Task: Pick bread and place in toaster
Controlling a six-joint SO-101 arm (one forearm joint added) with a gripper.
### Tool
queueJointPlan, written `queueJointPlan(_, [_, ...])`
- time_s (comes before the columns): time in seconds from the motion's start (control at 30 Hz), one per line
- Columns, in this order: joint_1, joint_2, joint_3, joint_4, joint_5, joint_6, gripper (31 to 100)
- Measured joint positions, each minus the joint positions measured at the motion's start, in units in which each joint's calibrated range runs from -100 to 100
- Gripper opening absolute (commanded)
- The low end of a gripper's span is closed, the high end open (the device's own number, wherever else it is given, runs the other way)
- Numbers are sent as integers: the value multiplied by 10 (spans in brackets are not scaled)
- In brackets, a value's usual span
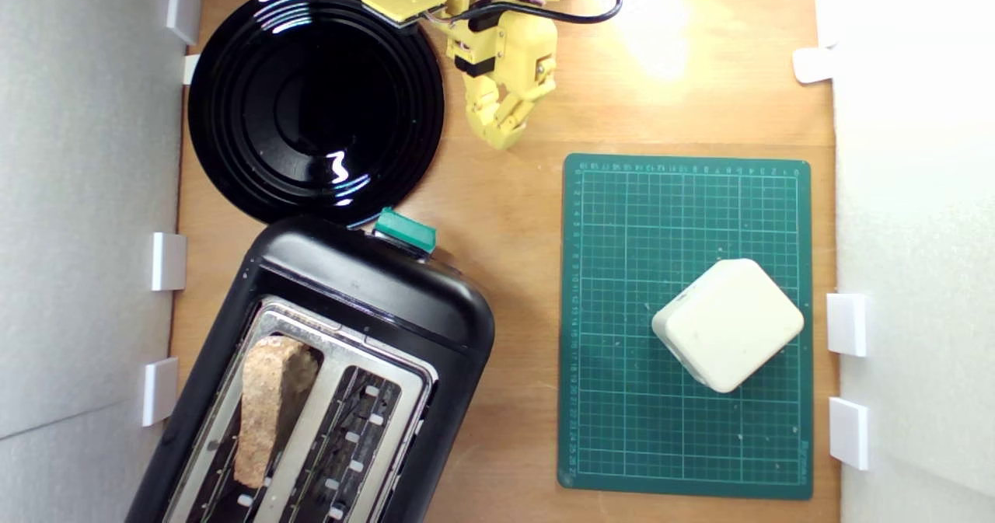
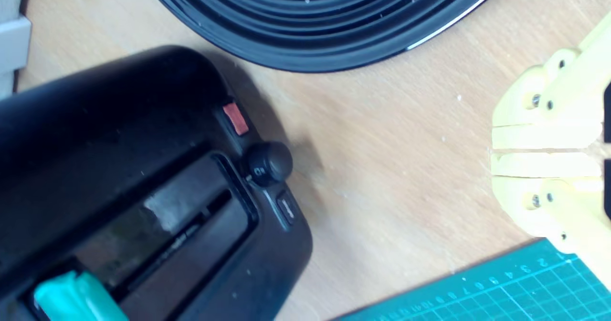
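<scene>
From the exterior view, the bread (image 1: pixel 264 406) stands on edge inside the slot of the toaster (image 1: pixel 365 290) that lies toward this view's left, its brown crust showing above the silver top plate. The second slot beside it is empty. The teal lever knob (image 1: pixel 405 230) sits at the toaster's far end, close to the rim of the black plate (image 1: pixel 233 173), which holds nothing. The gripper (image 1: pixel 504 128) hangs over bare wood beyond the toaster, between the plate and the green cutting mat (image 1: pixel 622 430), well apart from the bread. On the mat rests a cream block (image 1: pixel 728 323), untouched by the arm.

In the wrist view, the yellow fingers (image 2: pixel 544 137) meet along a thin seam with nothing between them, so the jaws are closed and empty. The camera looks at the toaster's end face with its black dial (image 2: pixel 268 162), a small red button (image 2: pixel 236 119) and the teal knob, plus the plate's rim and a corner of the mat. The bread is hidden from here.

As I judge it, the placing is done: bread in the slot, gripper clear. Nothing appears left, unless the lever is meant to be pressed, which the task does not ask.
</scene>
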Motion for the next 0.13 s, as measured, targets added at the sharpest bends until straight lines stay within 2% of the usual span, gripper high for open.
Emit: queueJointPlan(0.13, [-8,0,0,0,0,0,321])
